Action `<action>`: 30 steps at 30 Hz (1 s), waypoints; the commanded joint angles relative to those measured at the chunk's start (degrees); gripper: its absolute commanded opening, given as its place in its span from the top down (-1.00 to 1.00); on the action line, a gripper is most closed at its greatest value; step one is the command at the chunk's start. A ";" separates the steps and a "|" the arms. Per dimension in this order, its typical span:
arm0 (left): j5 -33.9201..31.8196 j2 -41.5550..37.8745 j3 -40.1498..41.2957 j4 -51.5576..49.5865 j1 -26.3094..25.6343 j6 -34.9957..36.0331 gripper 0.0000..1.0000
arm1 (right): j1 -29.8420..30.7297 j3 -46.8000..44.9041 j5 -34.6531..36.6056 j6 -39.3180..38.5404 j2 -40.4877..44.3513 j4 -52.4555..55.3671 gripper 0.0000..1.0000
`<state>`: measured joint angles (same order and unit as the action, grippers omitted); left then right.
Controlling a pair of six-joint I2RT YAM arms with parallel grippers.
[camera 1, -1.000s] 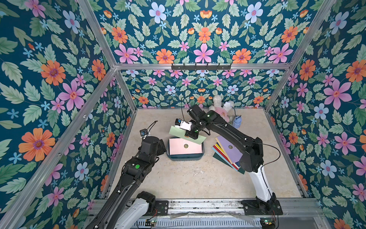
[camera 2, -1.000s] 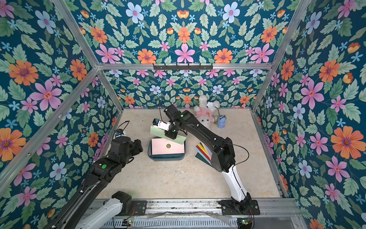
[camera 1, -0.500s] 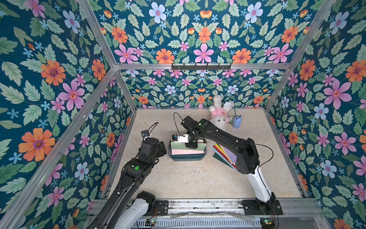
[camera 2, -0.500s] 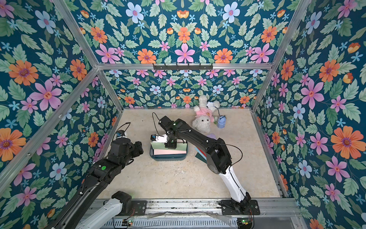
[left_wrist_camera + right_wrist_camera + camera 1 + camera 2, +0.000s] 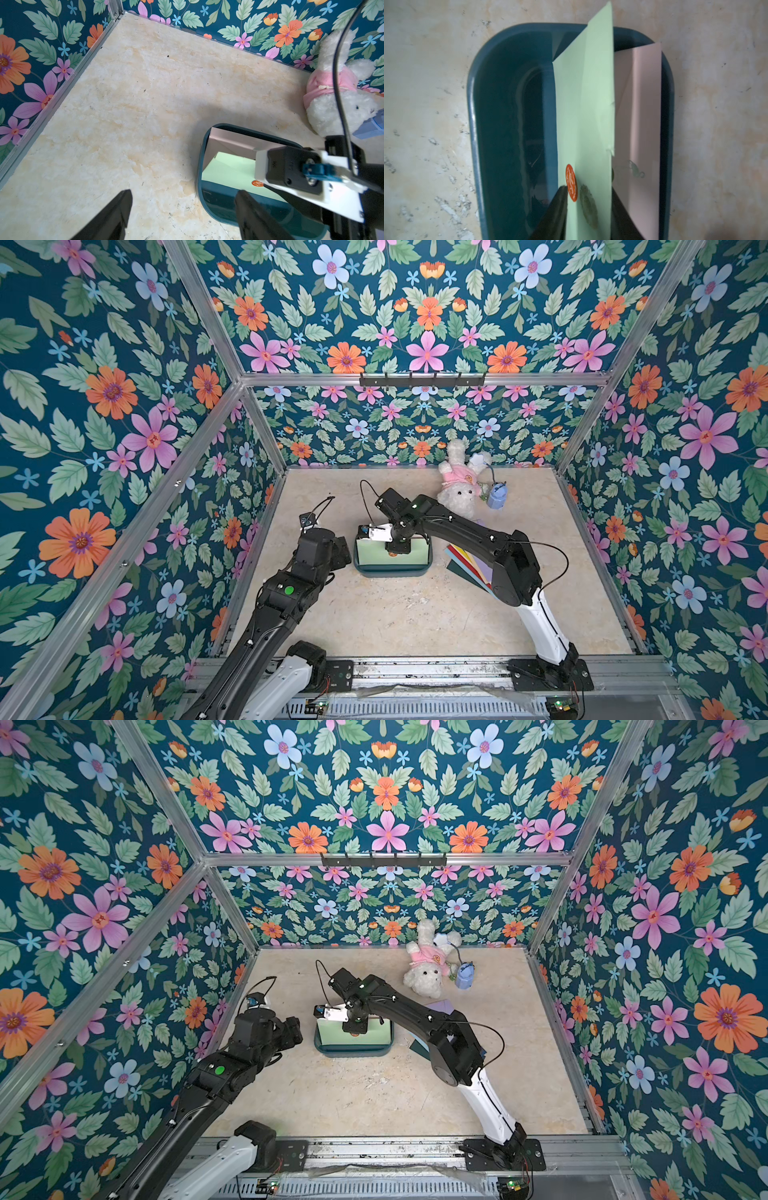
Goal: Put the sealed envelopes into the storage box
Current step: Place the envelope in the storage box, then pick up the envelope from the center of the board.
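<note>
Right tool: jaws partly parted, light green envelope standing on edge between them inside storage box, beside pink envelope. Left tool: spread wide, empty.

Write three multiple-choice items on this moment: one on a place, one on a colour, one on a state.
1. The light green envelope is: A) on the fanned stack B) in the storage box C) beside the rabbit.
2. Its round seal is: A) blue B) white C) orange-red.
3. The left gripper is: A) open and empty B) shut on an envelope C) shut on the box rim.
Key: 1 B, it sits within the box's walls; 2 C, plain in the right wrist view; 3 A, its fingers stand wide apart with nothing between.
</note>
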<state>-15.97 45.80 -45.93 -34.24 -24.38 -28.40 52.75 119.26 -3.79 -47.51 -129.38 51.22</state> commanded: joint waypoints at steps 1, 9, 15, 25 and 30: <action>0.48 0.07 0.01 1.10 0.04 0.17 -0.67 | -0.02 -0.41 5.64 2.63 0.94 -4.23 0.26; 1.68 -0.01 0.27 1.52 0.04 0.12 -0.69 | -1.69 2.32 9.46 13.13 2.28 -11.75 0.10; 10.98 0.39 1.99 6.29 0.04 -0.24 -0.66 | -6.90 -7.69 4.86 31.15 11.51 -19.76 0.11; 28.87 11.43 4.41 25.25 -7.43 -10.28 -0.48 | -27.55 -62.22 -7.10 61.92 44.58 -52.08 0.10; 26.36 27.51 -3.03 31.13 -18.97 -12.19 -0.41 | -40.23 -77.02 -10.69 70.52 51.93 -58.50 0.09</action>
<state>9.67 67.11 -45.60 -10.55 -39.42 -37.91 16.71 47.22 -10.52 13.87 -80.03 1.30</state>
